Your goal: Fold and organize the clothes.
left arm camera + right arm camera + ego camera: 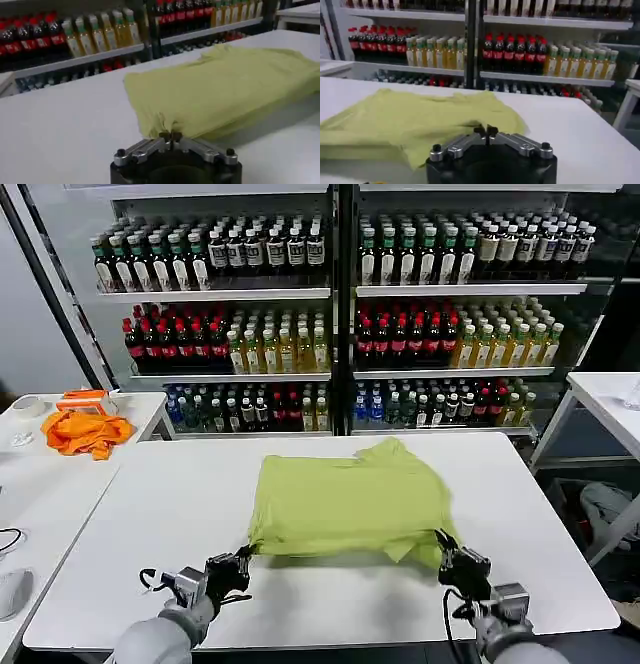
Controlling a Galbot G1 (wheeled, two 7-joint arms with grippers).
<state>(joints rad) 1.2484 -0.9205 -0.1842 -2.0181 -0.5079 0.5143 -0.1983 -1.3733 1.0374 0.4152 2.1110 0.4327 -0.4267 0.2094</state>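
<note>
— Left side?
— My left gripper point(243, 561) has its jaws pinching the T-shirt's point(345, 501) near-left corner on the white bench point(180, 504).
— Right?
— My right gripper point(445, 546) pinches the near-right corner, jaws pressed together.

The T-shirt point(345, 502) lies mid-table point(180, 504), with bottle shelves point(330, 294) behind.

Bright even overhead light, soft shadows under the T-shirt point(345, 499), slightly blurred wrist views
</note>
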